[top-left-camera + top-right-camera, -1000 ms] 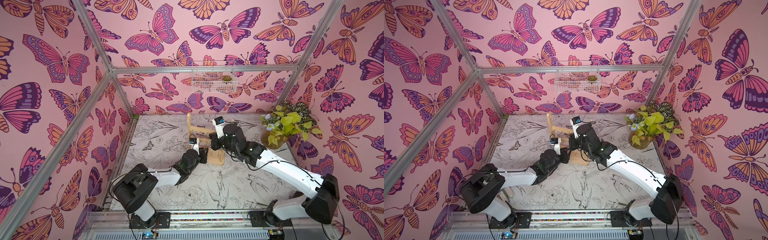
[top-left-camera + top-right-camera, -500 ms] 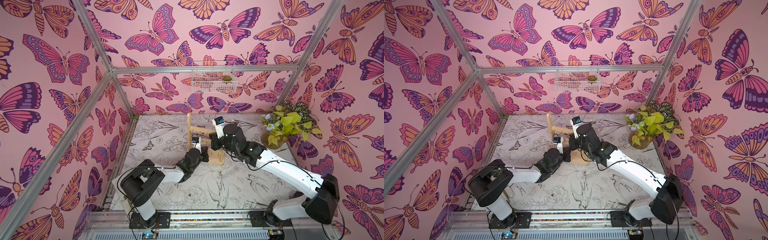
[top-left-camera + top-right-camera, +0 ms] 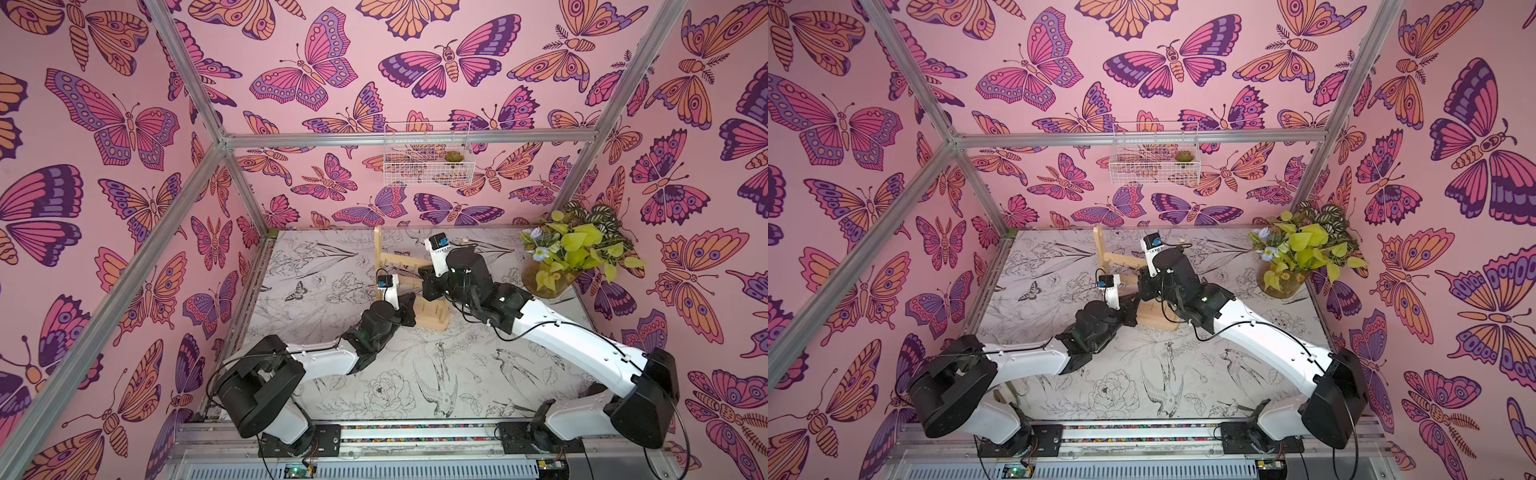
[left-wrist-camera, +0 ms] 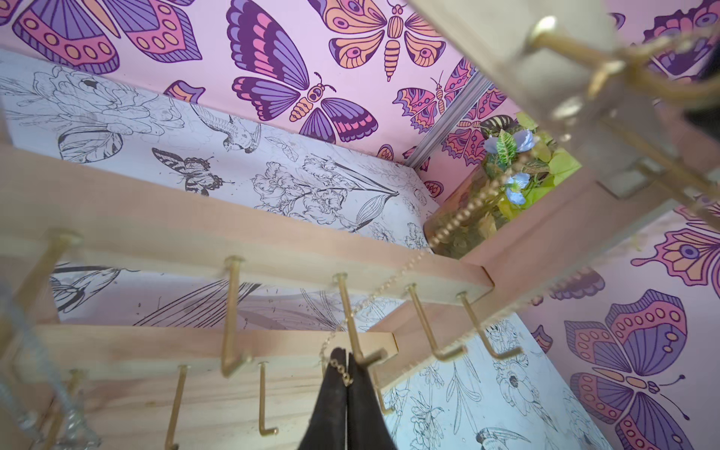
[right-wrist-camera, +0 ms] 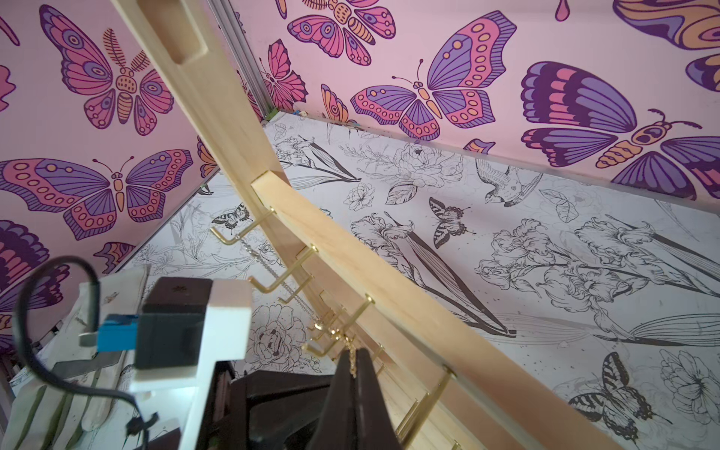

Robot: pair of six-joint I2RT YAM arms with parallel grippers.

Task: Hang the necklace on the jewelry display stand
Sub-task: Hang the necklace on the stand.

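Note:
The jewelry display stand (image 3: 401, 261) (image 3: 1121, 259) is a pale wooden rack near the back middle of the table, with rows of gold hooks on its crossbars (image 4: 233, 241) (image 5: 350, 249). The necklace (image 4: 456, 222), a thin gold chain, runs taut from my left gripper (image 4: 346, 360) past a hook (image 4: 350, 323) and on upward. My left gripper is shut on one end of it, against the lower crossbar. My right gripper (image 5: 352, 364) is shut on another bit of chain (image 5: 352, 352) just below a cluster of hooks. In both top views the two grippers (image 3: 411, 307) (image 3: 428, 286) meet at the stand's front.
A potted plant (image 3: 552, 274) with yellow-green leaves stands at the back right. A white wire basket (image 3: 428, 158) hangs on the back wall above the stand. The left wrist's camera block (image 5: 175, 323) sits close beside my right gripper. Pink butterfly walls enclose the table.
My left gripper has closed on the chain at the stand, and the left arm's elbow has swung left. The right arm has stayed still.

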